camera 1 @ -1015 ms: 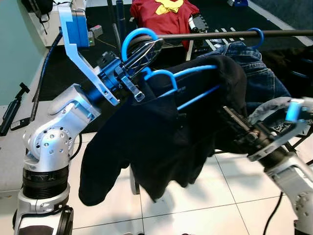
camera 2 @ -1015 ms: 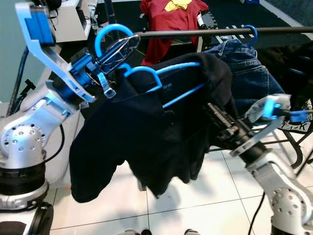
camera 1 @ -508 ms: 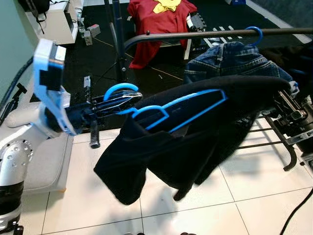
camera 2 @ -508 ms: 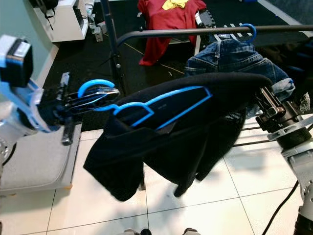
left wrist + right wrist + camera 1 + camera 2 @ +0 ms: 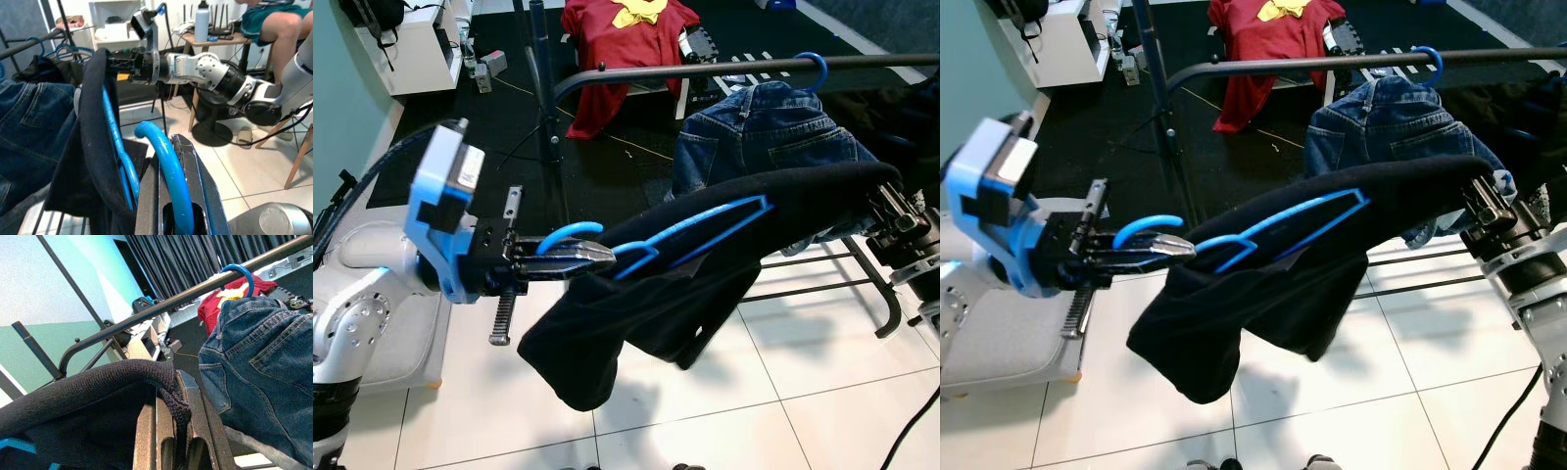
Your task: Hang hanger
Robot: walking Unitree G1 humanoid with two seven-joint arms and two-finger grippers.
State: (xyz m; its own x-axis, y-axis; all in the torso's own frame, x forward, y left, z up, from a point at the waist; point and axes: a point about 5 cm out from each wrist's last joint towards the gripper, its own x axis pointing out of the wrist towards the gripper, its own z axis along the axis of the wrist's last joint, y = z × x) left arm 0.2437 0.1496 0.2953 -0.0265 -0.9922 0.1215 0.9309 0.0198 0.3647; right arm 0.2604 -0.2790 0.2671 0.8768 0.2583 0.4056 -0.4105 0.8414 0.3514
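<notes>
Blue hanger (image 5: pixel 690 227) under black garment (image 5: pixel 705 274)

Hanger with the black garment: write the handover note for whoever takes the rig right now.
Left gripper: shut on the hook of the blue hanger.
Right gripper: shut on the far end of the black garment draped over that hanger.
The hanger is held in the air, below and in front of the rail, where the jeans already hang.
Done: hanger lifted.
Left: raise the hook onto the rail, release both grippers.

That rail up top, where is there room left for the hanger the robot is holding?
The rail is bare from its left bend up to the jeans hanging from a blue hook. The right end, around the jeans, is crowded.
</notes>
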